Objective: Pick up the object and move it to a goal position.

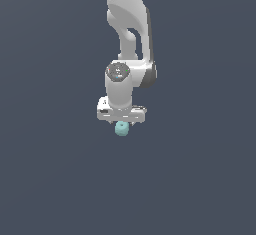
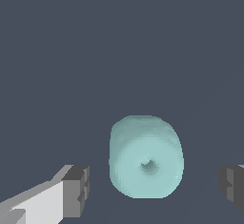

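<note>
Arm: white Panda arm point(image 1: 127, 44) reaches down from the top of the exterior view, wrist pointing downward.
Gripper point(image 2: 155, 187): released; jaws spread wide, a clear gap on each side of the object.
Fingers point(image 2: 76, 189): dark grey pads, none touching the object.
Object point(image 2: 145, 157): pale teal roundish lump with a small central dimple, between the fingers; in the exterior view just below the gripper body.
Surface point(image 1: 50, 179): plain dark grey-blue.
</note>
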